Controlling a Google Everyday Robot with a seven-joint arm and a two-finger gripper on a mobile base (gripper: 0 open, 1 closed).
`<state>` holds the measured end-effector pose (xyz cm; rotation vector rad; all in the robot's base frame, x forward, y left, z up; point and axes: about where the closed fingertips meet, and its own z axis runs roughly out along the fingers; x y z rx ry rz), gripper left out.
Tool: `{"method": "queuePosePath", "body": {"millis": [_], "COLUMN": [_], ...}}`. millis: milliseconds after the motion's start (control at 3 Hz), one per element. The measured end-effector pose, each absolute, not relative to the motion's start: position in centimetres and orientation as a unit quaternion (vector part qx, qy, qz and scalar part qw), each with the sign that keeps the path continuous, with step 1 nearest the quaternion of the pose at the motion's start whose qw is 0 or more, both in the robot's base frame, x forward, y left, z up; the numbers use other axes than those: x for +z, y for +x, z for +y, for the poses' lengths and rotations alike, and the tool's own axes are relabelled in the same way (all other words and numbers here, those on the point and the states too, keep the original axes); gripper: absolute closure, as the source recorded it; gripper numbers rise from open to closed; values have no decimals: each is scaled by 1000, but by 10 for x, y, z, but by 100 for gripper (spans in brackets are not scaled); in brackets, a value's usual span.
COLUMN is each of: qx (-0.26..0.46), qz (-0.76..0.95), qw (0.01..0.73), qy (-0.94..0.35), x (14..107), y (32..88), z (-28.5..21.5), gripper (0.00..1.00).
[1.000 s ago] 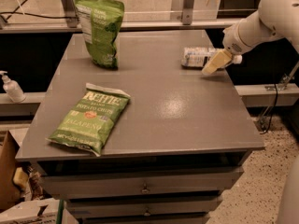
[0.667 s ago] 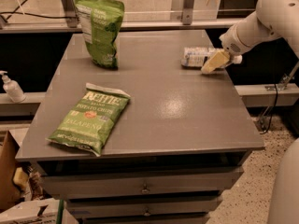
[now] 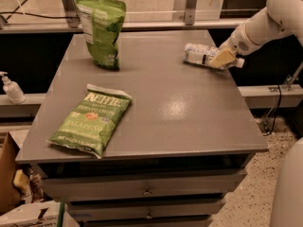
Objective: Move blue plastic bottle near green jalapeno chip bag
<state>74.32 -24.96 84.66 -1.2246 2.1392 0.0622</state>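
Note:
The blue plastic bottle [image 3: 198,54] lies on its side at the back right of the grey table [image 3: 175,108]. The gripper [image 3: 222,58], tan-tipped on a white arm [image 3: 265,22], reaches in from the right and sits over the bottle's right end, covering part of it. The green jalapeno chip bag [image 3: 91,118] lies flat near the table's front left corner, far from the bottle.
A taller, darker green bag [image 3: 100,27] stands upright at the back left of the table. A white pump dispenser bottle [image 3: 11,88] stands on a ledge to the left. Drawers sit under the tabletop. A rail runs behind the table.
The gripper has barely moved and is closing. The bottle has tilted, and both bags have stayed in place.

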Motion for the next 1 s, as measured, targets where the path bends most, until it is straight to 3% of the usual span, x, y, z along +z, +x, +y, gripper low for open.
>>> {"method": "queuePosePath", "body": {"millis": [333,667,1000], "qx": [37,65,111], "qz": [817,811,802], "qw": [332,336,341], "qy": [-470,-475,-479], "x": [854,863,872], "y": [738,729,711], "z": [-247,-241,-231], "gripper": [88,100,100]}}
